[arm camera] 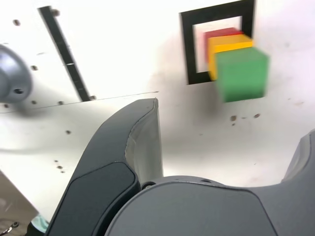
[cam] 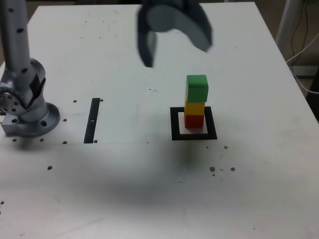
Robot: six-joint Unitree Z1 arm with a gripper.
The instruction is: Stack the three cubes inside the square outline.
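Observation:
The three cubes stand as one tower: the red cube (cam: 194, 121) at the bottom, the yellow cube (cam: 195, 107) on it, the green cube (cam: 197, 88) on top. The tower sits inside the square outline (cam: 175, 124), toward its far side. My gripper (cam: 177, 52) hangs blurred well above the table, in front of and to the exterior view's left of the tower, open and holding nothing. The wrist view looks down between the spread fingers (arm camera: 142, 132) of the gripper (arm camera: 226, 142) at the green cube (arm camera: 242, 73), yellow cube (arm camera: 229, 45), red cube (arm camera: 219, 35) and square outline (arm camera: 189, 49).
A thin black strip (cam: 93, 120) lies on the white table at the exterior view's left of the outline, also seen as the strip (arm camera: 64, 54) in the wrist view. The arm's grey base (cam: 27, 114) stands at the far left. Cables (cam: 304, 45) hang off the table's right edge.

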